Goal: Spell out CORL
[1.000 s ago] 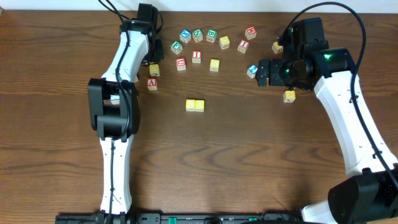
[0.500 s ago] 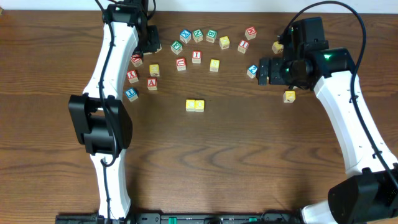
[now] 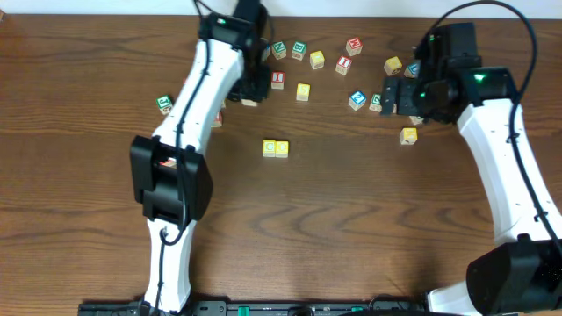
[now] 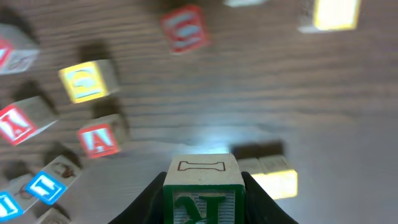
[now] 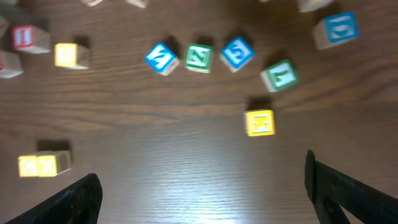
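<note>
Two yellow-topped cubes (image 3: 275,148) sit side by side on the table's middle; they also show in the left wrist view (image 4: 268,174) and the right wrist view (image 5: 43,164). My left gripper (image 3: 253,90) is shut on a cube with a green R (image 4: 203,194), held above the table just behind the yellow pair. A blue-lettered cube (image 4: 46,187) lies at the lower left of the left wrist view; its letter may be an L. My right gripper (image 3: 397,96) is open and empty (image 5: 205,199) over bare wood.
Several loose lettered cubes lie along the back: red ones (image 4: 185,28), a yellow one (image 4: 85,81), blue and green ones (image 5: 199,57) and a yellow K (image 5: 259,122). A green cube (image 3: 164,104) sits alone at left. A yellow cube (image 3: 408,135) lies beside the right arm.
My left arm has swung from the far left to the right and now hangs behind the yellow pair with the green R cube. My right gripper has shifted slightly right.
</note>
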